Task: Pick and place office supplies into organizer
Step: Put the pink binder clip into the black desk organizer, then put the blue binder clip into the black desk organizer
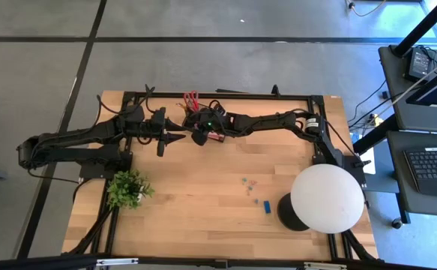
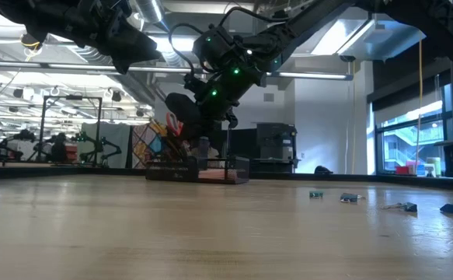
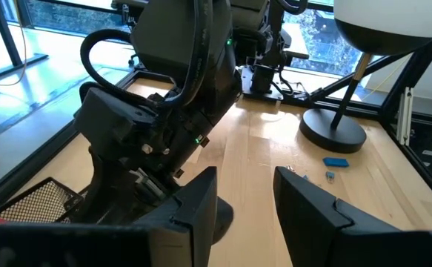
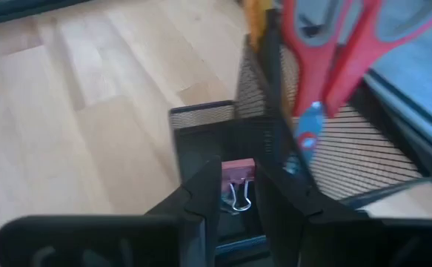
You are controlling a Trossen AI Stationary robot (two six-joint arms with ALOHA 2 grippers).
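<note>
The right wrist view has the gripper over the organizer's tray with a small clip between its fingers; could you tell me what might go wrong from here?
1. The binder clip sits at the very fingertips of the right gripper; it may slip or snag on the organizer wall.
2. The red scissors in the cup stand beside the wrist; a careless lift could knock them.
3. The left gripper waits nearby; the arms could collide.

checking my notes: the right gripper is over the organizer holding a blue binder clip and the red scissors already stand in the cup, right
Not quite: the binder clip is pink-red, not blue, as the right wrist view shows. The rest holds: the right gripper is over the organizer, shut on the clip, and the red scissors already stand in the cup.
</note>
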